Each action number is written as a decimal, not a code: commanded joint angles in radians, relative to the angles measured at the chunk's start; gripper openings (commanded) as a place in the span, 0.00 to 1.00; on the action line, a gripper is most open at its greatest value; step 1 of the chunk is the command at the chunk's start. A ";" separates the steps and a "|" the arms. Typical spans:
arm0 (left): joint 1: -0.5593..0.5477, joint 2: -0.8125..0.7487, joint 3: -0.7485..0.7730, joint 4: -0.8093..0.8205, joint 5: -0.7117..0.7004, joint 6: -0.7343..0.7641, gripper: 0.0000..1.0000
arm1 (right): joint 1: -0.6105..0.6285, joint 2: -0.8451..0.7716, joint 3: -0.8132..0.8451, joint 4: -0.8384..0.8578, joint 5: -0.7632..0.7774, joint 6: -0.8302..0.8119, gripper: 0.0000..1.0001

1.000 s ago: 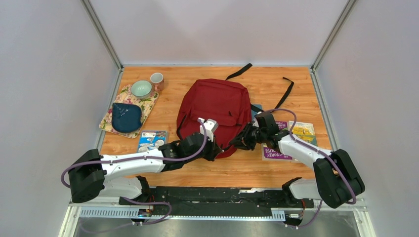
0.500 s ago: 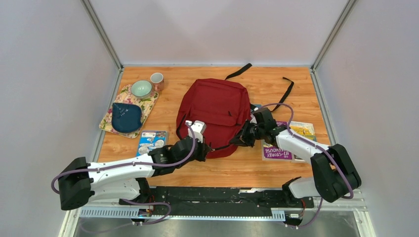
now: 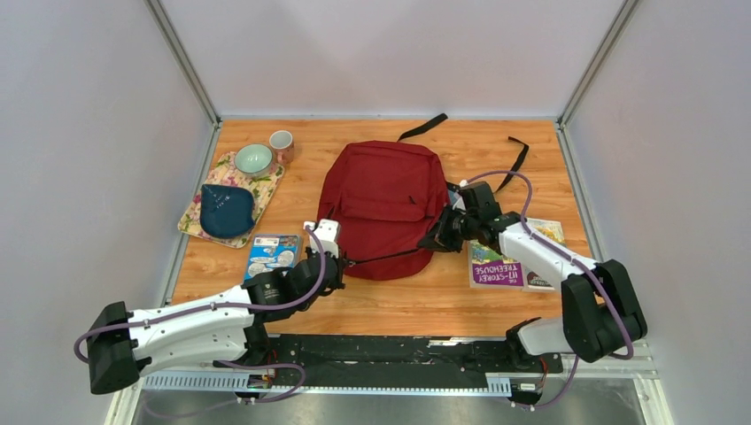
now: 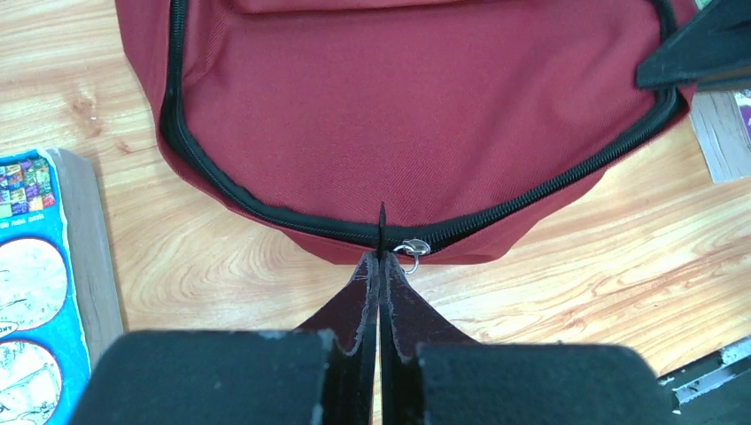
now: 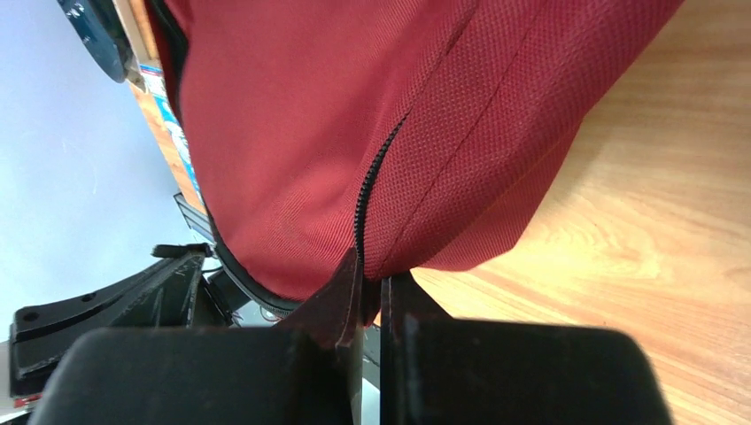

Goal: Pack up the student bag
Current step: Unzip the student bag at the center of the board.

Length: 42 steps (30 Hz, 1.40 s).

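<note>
Left jaws: closed flat on the thin black pull tab [image 4: 382, 223] of the main zipper [image 4: 540, 186], at the near edge of the bag [image 3: 383, 199]. Right jaws: closed, pinching red fabric beside the zipper track at the bag's right side.

Judgement: the right grip anchors the fabric so that the left can draw the slider along the track. Packing has not begun.

The bag lies flat at mid-counter [image 3: 425, 305], front pocket up, straps trailing toward the far side.

The left arm [image 3: 195, 319] stretches low and forward from its base. The right arm [image 3: 540, 252] reaches in from the right, wrist turned toward the bag, forearm passing over a book [image 3: 496, 273].
</note>
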 commanded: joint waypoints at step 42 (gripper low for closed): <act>-0.028 0.287 0.151 0.312 0.403 0.086 0.00 | 0.136 -0.299 -0.147 0.108 0.073 0.221 0.67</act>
